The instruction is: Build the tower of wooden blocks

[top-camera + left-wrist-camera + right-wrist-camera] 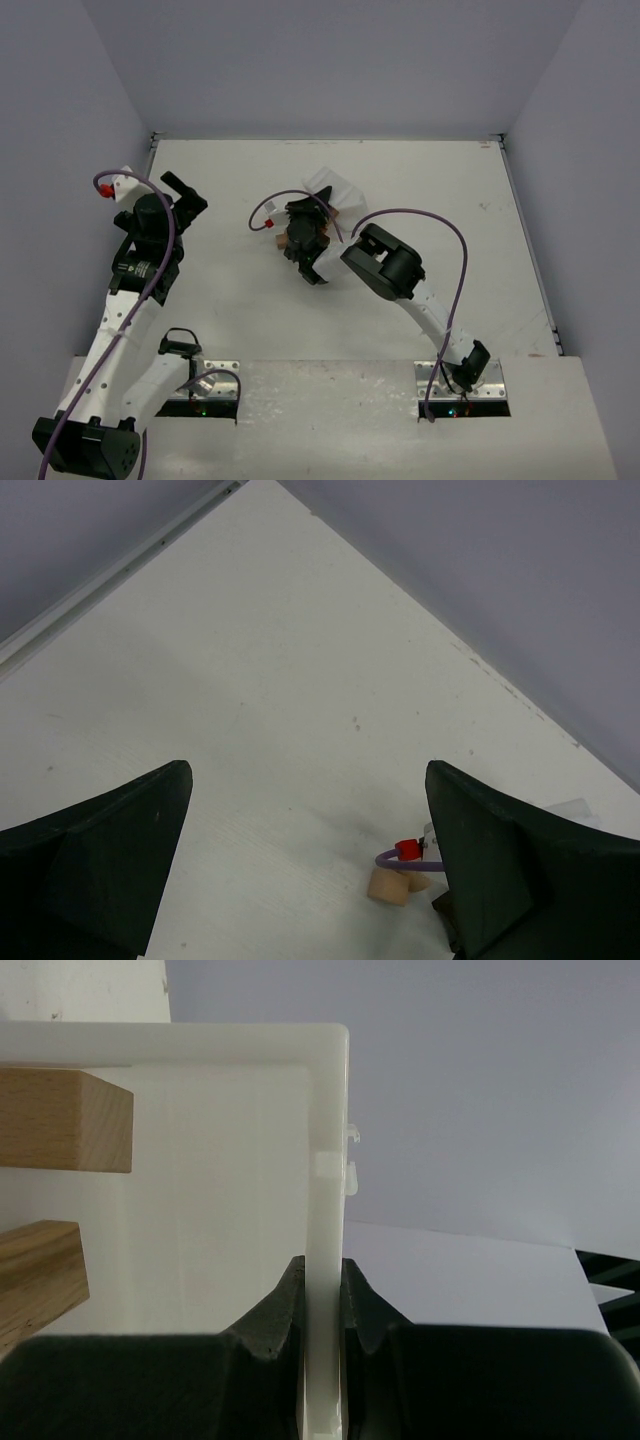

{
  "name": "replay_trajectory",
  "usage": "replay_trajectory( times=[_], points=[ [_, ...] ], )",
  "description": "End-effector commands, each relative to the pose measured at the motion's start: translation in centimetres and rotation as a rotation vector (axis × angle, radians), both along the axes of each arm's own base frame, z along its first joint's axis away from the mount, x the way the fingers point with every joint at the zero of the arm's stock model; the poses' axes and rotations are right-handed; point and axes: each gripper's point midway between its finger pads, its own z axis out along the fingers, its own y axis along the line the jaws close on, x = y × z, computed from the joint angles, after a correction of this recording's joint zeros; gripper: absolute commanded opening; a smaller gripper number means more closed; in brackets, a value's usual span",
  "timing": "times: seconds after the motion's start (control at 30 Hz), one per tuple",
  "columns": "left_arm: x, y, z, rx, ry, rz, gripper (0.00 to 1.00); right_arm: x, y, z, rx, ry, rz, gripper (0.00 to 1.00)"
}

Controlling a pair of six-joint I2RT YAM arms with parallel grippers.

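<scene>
Top view: matte white table (450, 250) boxed in by plain lilac-grey walls (320, 60). The left arm is folded up on the left side, with the left hand (188, 196) pointing toward the back, well apart from the stuff in the middle. The right arm reaches into the middle of the table, and the right hand (316, 212) is on a white plastic tray (335, 188) that looks tipped. An orange-brown wood block (283, 240) peeks out just beside that wrist. The arm hides the rest, so I can't tell how many there are.

Left wrist view: the left hand (308, 780) has its dark fingers spread wide with nothing between them, above bare table. A small light tan block (388, 887) sits on the table near the right-side finger. Just above it are a loop of purple cable (385, 859) and a red cap (405, 848).

Right wrist view: the right hand (322, 1270) is pinched tight on the tray's thin, smooth wall, with a pad on each side. Two square-cut wooden bars (60, 1120) with visible grain sit inside the tray at the left edge, with a gap between them. Behind the tray it's mostly wall.
</scene>
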Motion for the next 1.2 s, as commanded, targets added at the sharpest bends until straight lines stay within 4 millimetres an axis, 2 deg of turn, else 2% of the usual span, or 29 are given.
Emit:
replay_trajectory(
  times=[0.0,0.07,0.23,0.33,0.53,0.63,0.8,0.87,0.9,0.93,1.03,1.07,1.13,1.17],
  points=[
    [0.4,-0.2,2.5,-0.011,-0.070,-0.002,1.00,-1.7,-1.6,5.0,0.327,-0.233,-0.018,0.01],
    [0.5,-0.3,2.4,-0.012,-0.065,-0.010,1.00,-1.6,-1.6,5.1,0.340,-0.239,-0.025,0.01],
    [0.8,-0.5,2.2,-0.013,-0.053,-0.017,1.00,-1.2,-2.1,6.8,0.409,-0.281,-0.050,0.02],
    [1.0,-0.6,2.1,-0.014,-0.048,-0.025,1.00,-0.4,-4.5,8.8,0.488,-0.330,-0.108,0.02],
    [1.8,-1.5,1.5,-0.020,-0.019,-0.075,1.00,1.1,-12.0,11.5,0.585,-0.408,-0.296,0.00],
    [2.0,-1.8,1.4,-0.023,-0.014,-0.091,1.00,1.3,-16.5,11.9,0.596,-0.429,-0.423,0.00],
    [2.3,-2.4,1.6,-0.029,-0.021,-0.126,1.00,1.2,-22.0,12.3,0.607,-0.459,-0.577,0.00],
    [2.4,-2.6,1.6,-0.030,-0.020,-0.139,1.00,1.7,-23.2,13.1,0.622,-0.480,-0.628,0.00],
    [2.4,-2.6,1.5,-0.029,-0.019,-0.140,1.00,2.0,-23.7,13.2,0.600,-0.468,-0.661,0.00],
    [2.4,-2.6,1.5,-0.027,-0.019,-0.141,1.00,2.6,-24.0,12.7,0.487,-0.390,-0.710,0.00],
    [2.4,-2.5,1.7,-0.023,-0.022,-0.136,1.00,4.3,-22.9,14.0,0.248,-0.303,-0.666,0.00],
    [2.4,-2.6,1.7,-0.023,-0.022,-0.138,1.00,4.7,-22.6,14.7,0.200,-0.299,-0.644,0.00],
    [2.4,-2.7,1.8,-0.025,-0.024,-0.148,1.00,6.7,-21.2,17.2,0.084,-0.229,-0.580,0.00],
    [2.4,-2.8,1.8,-0.024,-0.025,-0.154,1.00,7.3,-20.6,18.4,0.088,-0.199,-0.529,0.00]
  ],
)
